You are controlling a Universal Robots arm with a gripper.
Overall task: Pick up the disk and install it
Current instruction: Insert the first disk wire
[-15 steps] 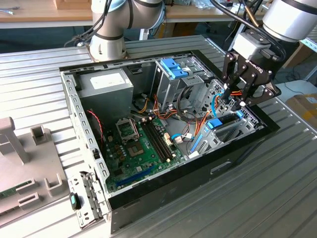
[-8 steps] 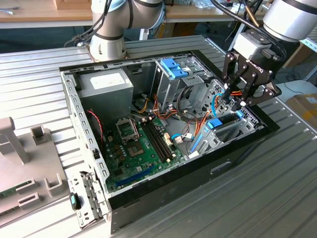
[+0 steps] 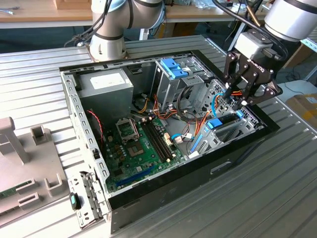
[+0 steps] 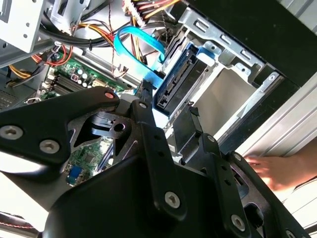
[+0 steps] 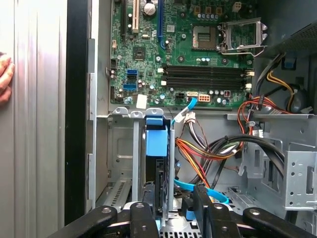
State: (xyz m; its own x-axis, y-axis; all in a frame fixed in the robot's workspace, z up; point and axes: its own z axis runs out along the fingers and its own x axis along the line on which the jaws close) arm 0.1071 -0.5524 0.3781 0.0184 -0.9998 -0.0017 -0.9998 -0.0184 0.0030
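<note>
Disk (image 4: 176, 84): one, standing edgewise in bay (image 5: 119, 148)
Gripper (image 3: 236, 99): one, hovering released, two fingers (image 5: 203, 208) flanking disk
Hand (image 4: 270, 171): one, resting outside case (image 3: 163, 183)

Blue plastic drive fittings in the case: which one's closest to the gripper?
The blue-railed disk, in the bay just below the gripper. The other, the blue latch, sits atop the tall drive cage, away from it.
</note>
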